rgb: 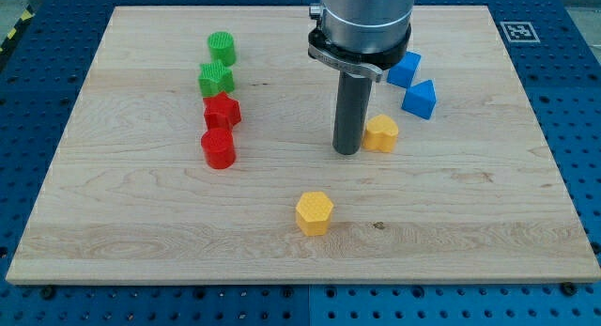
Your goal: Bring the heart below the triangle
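Note:
A yellow heart block [381, 133] lies right of the board's middle. My tip [346, 151] stands just to its left, touching or nearly touching it. A blue triangle block [420, 99] lies up and to the right of the heart, a short gap away. A second blue block [404, 69] of unclear shape sits just above the triangle.
A yellow hexagon block [314, 212] lies below the tip. On the view's left a column holds a green cylinder [222, 49], a green star [216, 80], a red star [222, 111] and a red cylinder [218, 148]. The wooden board [488, 223] is edged by a blue perforated table.

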Available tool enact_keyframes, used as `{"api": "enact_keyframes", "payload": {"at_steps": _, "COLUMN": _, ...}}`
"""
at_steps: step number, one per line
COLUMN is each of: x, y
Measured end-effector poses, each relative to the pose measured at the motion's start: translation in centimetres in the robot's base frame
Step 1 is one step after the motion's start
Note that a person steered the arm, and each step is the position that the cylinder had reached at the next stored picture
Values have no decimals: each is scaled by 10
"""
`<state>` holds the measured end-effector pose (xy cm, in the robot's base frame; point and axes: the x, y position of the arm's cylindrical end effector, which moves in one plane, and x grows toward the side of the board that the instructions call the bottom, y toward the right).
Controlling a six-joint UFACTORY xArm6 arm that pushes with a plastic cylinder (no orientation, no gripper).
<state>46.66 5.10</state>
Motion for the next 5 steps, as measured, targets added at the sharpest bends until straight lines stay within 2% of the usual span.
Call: {"api": "enact_keyframes", "payload": {"at_steps": 5, "x": -5, "y": 71}}
